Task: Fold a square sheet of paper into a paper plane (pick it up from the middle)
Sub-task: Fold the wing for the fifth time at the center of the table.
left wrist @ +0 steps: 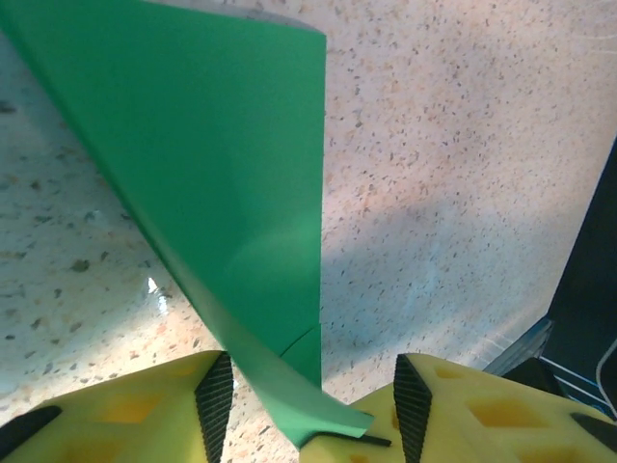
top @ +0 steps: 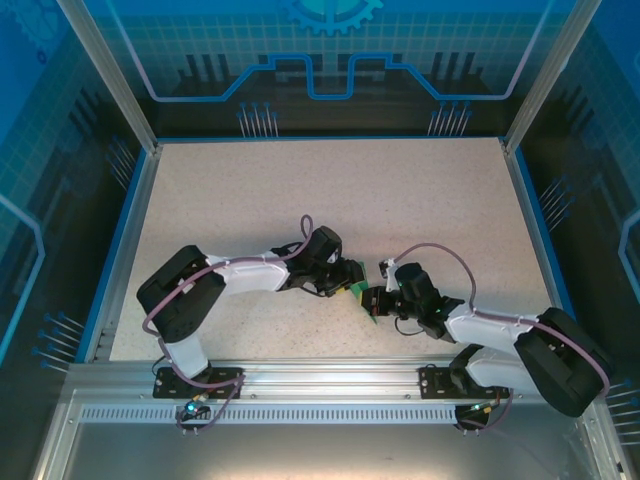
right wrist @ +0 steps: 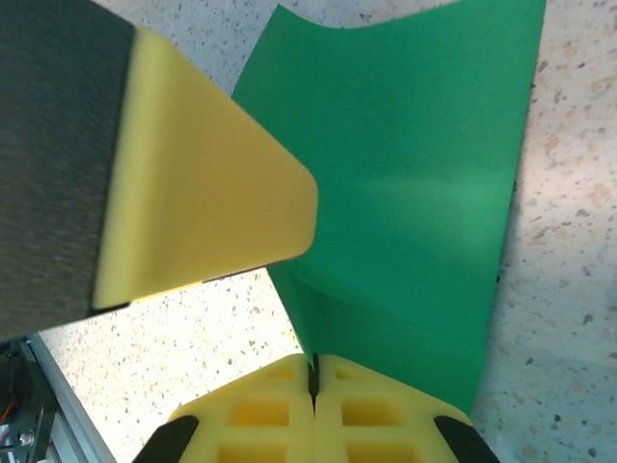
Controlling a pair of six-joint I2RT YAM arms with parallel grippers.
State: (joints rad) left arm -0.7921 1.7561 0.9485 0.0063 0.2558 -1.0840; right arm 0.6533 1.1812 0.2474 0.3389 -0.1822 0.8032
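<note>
The square sheet of paper (top: 361, 291) is bright green and folded into layers, held above the table between the two grippers. In the right wrist view the paper (right wrist: 415, 193) fans up from my right gripper (right wrist: 312, 371), whose jaws are shut on its lower edge. In the left wrist view the folded paper (left wrist: 231, 174) slants down between the fingers of my left gripper (left wrist: 313, 386). Those jaws stand apart, and the paper's tip rests against the right finger. From above, the left gripper (top: 352, 276) and right gripper (top: 372, 300) almost meet.
A yellow finger (right wrist: 193, 183) of the left gripper hangs close over the right gripper. The speckled beige table (top: 330, 190) has a blue border (top: 128, 230), and an aluminium rail (top: 330, 372) runs along the near edge. Metal frame posts (top: 105, 70) rise at the back corners.
</note>
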